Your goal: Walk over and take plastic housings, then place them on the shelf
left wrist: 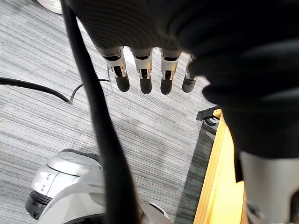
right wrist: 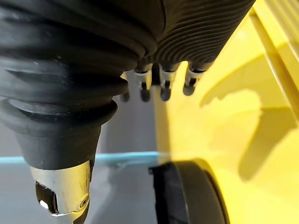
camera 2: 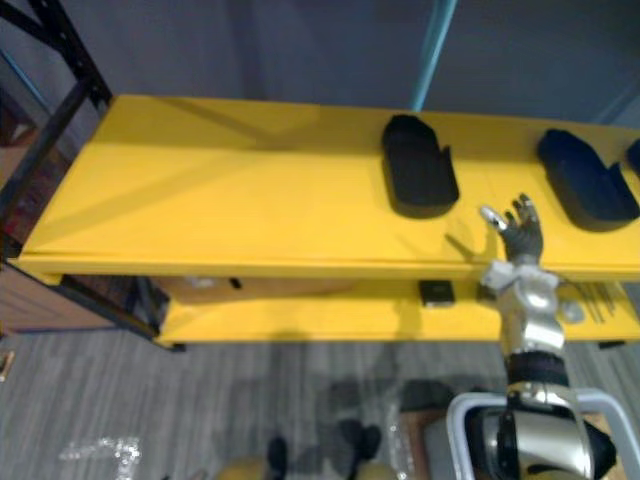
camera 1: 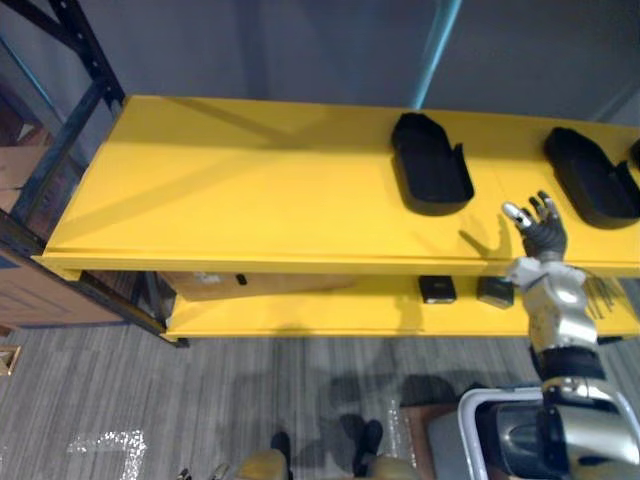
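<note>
Three housings (camera 1: 432, 163) on shelf (camera 1: 250, 190); right hand (camera 1: 545, 235) at shelf edge, fingers spread, empty. Left hand (left wrist: 145, 70) slack, empty. Likely between fetches.

housings (camera 1: 431, 165) on top shelf (camera 1: 250, 190), right half | right robot hand (camera 1: 545, 235) before them | boxes (camera 1: 437, 289) on lower shelf (camera 1: 300, 312)

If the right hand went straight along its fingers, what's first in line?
Likely nothing: the right hand points into the gap between the left housing and the middle housing, over bare yellow shelf. Depth is unclear.
</note>
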You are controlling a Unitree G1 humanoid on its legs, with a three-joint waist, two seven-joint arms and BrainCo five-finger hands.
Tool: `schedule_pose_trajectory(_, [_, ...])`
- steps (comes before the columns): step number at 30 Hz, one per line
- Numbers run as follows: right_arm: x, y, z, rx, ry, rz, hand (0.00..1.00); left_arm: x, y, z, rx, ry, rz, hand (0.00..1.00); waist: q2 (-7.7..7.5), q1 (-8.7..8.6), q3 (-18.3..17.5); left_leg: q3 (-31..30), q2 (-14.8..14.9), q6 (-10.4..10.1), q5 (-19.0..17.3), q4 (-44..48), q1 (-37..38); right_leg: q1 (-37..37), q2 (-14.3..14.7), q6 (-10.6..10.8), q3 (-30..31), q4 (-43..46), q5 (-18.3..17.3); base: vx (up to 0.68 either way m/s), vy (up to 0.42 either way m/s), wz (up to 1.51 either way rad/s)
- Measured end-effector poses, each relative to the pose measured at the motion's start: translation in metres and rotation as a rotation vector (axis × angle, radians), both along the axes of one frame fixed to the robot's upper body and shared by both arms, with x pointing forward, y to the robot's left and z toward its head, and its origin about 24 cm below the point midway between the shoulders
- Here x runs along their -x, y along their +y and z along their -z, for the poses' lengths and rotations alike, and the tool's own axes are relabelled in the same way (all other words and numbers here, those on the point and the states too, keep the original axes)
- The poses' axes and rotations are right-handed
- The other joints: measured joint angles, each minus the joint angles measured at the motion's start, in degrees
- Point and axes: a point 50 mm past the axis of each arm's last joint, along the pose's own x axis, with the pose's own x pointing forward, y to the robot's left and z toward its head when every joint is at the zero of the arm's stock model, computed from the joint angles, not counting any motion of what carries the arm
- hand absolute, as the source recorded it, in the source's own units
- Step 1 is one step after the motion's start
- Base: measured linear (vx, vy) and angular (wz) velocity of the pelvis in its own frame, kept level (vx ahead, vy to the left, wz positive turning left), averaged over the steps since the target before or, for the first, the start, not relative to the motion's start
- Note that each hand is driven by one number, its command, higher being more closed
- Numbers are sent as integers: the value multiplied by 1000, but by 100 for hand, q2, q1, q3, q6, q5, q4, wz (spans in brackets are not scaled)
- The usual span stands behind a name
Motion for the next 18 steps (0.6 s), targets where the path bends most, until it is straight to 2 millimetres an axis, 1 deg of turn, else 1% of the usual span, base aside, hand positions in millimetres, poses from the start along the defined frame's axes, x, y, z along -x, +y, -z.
schedule_pose_trajectory(4, [-6, 6, -2, 6, 8, -69, 0, 0, -1, 0, 5, 2, 0, 0, 28, 13, 11, -1, -20, 9, 6, -1, 1, 0, -17, 9, 0, -1, 12, 0, 0, 0])
schedule_pose_trajectory(7, [-9, 7, -5, 7, 4, -93, 0, -1, -4, 1, 12, -2, -2, 0, 79, 41, 43, -7, -32, 19, 12, -4, 2, 1, -31, 11, -8, -2, 14, 0, 0, 0])
schedule_pose_trajectory(9, [-11, 6, -7, 21, 13, -108, 0, -2, -6, 1, 19, -6, -4, 0, 139, 56, 80, -36, -49, 42, 26, -18, -3, 5, -48, 15, -47, -2, 17, -9, -20, 6])
schedule_pose_trajectory(11, [-12, 9, -9, 33, 11, -125, 0, -2, -7, 1, 22, -7, -5, 0, 162, 55, 94, -62, -59, 58, 39, -35, -11, 6, -81, 16, -79, -3, 17, -2, -12, 8])
schedule_pose_trajectory(16, [-16, 13, -11, 37, 13, -165, 0, -2, -7, 1, 27, -10, -8, 0, 158, 69, 101, -98, -107, 80, 53, -56, -10, 14, -98, 35, -107, -3, 29, 6, 4, 4])
schedule_pose_trajectory(18, [-18, 15, -13, 41, 7, -174, 0, -4, -6, 0, 25, -19, -7, 0, 134, 70, 170, -98, -130, 83, 54, -56, 1, 25, -120, 51, -105, -3, 41, 0, 0, 0])
